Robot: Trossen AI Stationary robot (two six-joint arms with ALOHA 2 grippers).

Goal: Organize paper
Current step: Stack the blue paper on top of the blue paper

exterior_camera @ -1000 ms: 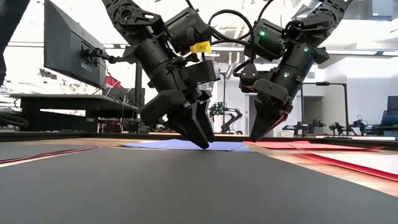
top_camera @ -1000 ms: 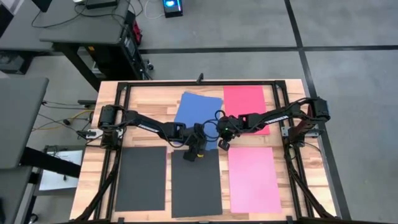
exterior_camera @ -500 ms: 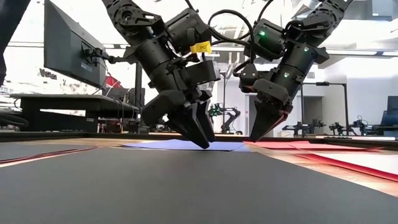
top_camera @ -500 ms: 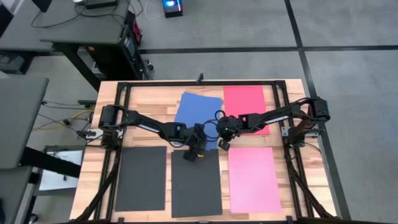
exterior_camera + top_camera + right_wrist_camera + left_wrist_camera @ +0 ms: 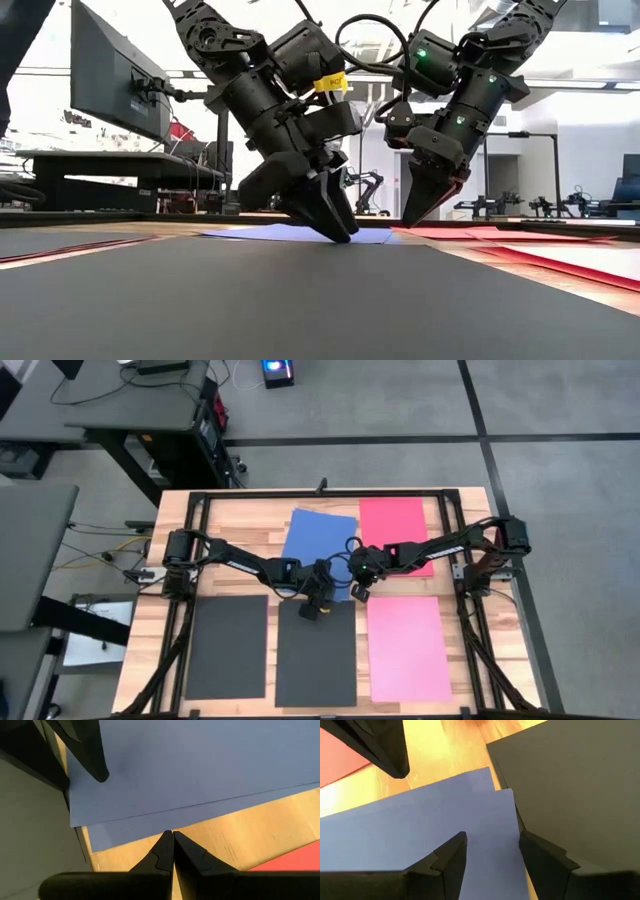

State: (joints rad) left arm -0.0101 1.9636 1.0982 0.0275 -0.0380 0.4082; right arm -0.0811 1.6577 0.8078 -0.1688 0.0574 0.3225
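Note:
Two blue sheets of paper (image 5: 315,535) lie one on the other, slightly offset, flat on the wooden table at the far middle. A red sheet (image 5: 395,525) lies to their right. Two black sheets (image 5: 228,645) (image 5: 317,660) and a pink sheet (image 5: 408,650) lie along the near side. My left gripper (image 5: 492,837) is open and low over the blue paper's near right corner, beside the middle black sheet (image 5: 570,785). My right gripper (image 5: 173,834) is shut, its tips down at the blue paper's right edge. My left gripper sets its open fingertips (image 5: 345,235) down on the top blue sheet near its near right corner (image 5: 490,820), slanting down from the table's left. Nothing is pinched and the sheet lies flat. My right gripper's shut tips (image 5: 413,223) stand at the lower blue sheet's edge (image 5: 150,827), pointing steeply down. I cannot tell whether they touch paper or wood.
A black metal frame (image 5: 320,493) runs around the table top and carries both arms. Bare wood (image 5: 240,525) shows at the far left. Desks, a monitor (image 5: 115,80) and other equipment stand in the room beyond the table.
My left gripper has tipped a little flatter, and its fingertips have crept a short way toward the table's right, staying low on the blue paper. The blue paper and the middle black sheet have shifted slightly toward the right.

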